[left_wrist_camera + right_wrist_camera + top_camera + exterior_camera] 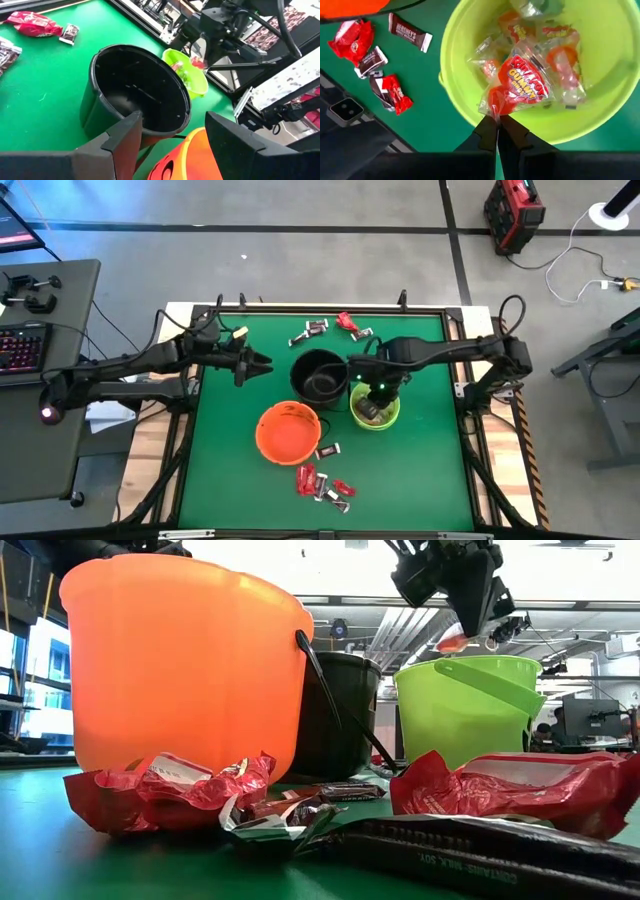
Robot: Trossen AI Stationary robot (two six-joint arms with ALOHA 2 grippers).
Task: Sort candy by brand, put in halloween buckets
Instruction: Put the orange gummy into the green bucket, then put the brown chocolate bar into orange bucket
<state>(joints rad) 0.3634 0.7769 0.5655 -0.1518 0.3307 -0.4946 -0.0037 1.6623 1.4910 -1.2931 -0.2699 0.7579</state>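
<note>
Right gripper (497,131), fingers pinched on a clear-wrapped red gummy candy (522,82), holds it over the lime bucket (376,414) among similar sweets, while the left gripper (262,364), fingers apart and empty, hovers beside the black bucket (318,375).

We see a green desk (230,480) carrying black (318,376), orange (287,432) and lime green buckets (375,408) mid-frame, candy (325,483) scattered at lower centre and top centre.

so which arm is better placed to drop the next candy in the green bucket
Right. The right gripper is shut on a gummy candy packet directly above the lime green bucket; the left gripper waits open beside the black bucket.
</note>
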